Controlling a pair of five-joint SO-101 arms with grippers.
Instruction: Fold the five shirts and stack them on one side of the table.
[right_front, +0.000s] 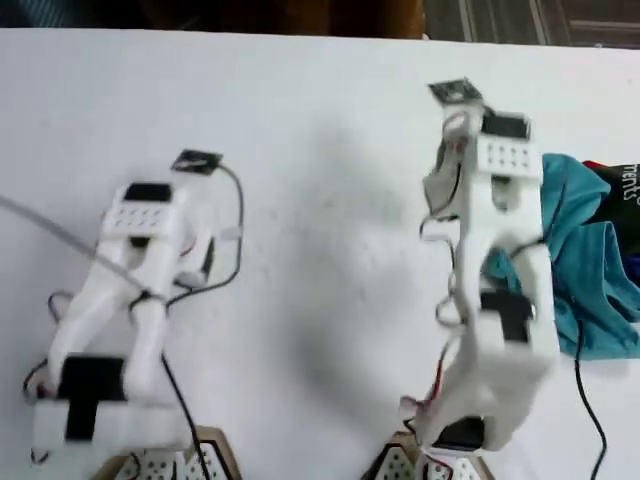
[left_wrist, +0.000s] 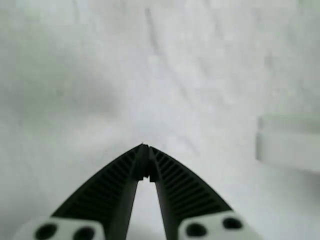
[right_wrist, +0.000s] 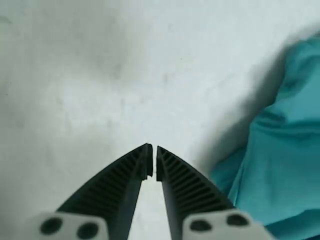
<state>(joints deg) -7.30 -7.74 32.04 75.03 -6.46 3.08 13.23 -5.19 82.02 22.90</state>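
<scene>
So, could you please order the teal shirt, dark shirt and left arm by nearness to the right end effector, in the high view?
1. teal shirt, beside it
2. dark shirt, just beyond, farther right
3. left arm, far left

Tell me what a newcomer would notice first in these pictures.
The crumpled teal fabric shirt heaped with darker clothes at the white table's right edge stands out first. Next come the black ribbed pincers: the right pincer hangs beside that heap, the left pincer over bare tabletop, both shut and empty.
</scene>
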